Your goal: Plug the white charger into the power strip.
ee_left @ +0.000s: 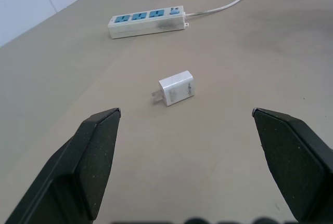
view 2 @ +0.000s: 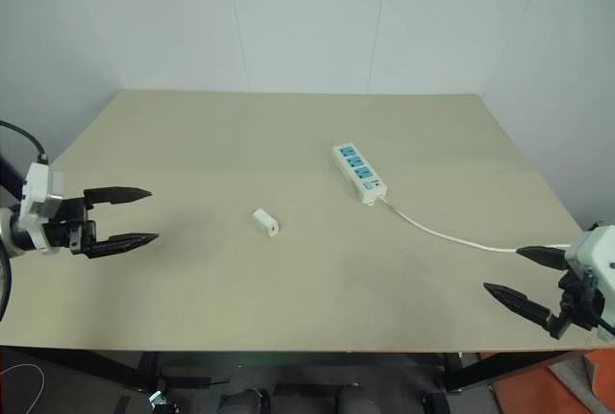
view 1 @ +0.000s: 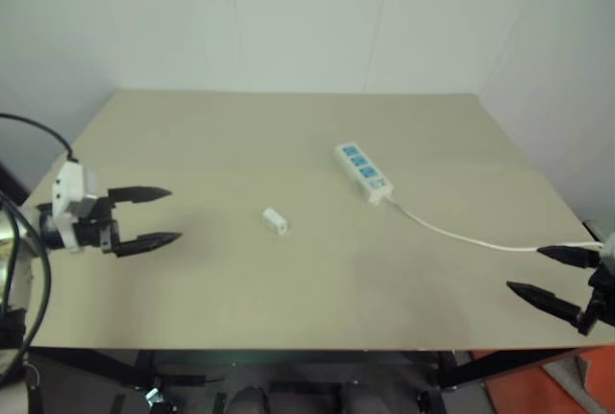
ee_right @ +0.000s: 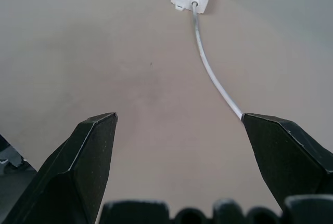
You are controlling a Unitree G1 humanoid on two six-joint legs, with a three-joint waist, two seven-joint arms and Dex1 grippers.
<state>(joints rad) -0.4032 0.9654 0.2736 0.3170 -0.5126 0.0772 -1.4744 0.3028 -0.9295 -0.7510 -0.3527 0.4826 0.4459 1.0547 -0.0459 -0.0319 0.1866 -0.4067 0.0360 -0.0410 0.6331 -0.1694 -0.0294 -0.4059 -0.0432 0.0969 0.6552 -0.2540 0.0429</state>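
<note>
Spanning our view, the bench (view 1: 240, 145) carries everything flat and within reach. We see the power strip (view 1: 363, 171) lying sockets up, right of centre, its cord (view 1: 452, 233) trailing toward our right end effector (view 1: 553, 275), which hangs wide and empty. Our left end effector (view 1: 144, 216), also wide and empty, faces the white charger (view 1: 275, 221) lying on its side mid-bench, probably lined up for a pick.

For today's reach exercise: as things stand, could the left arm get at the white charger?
Probably yes: the white charger lies alone on the table, bare surface between it and the open left gripper.
</note>
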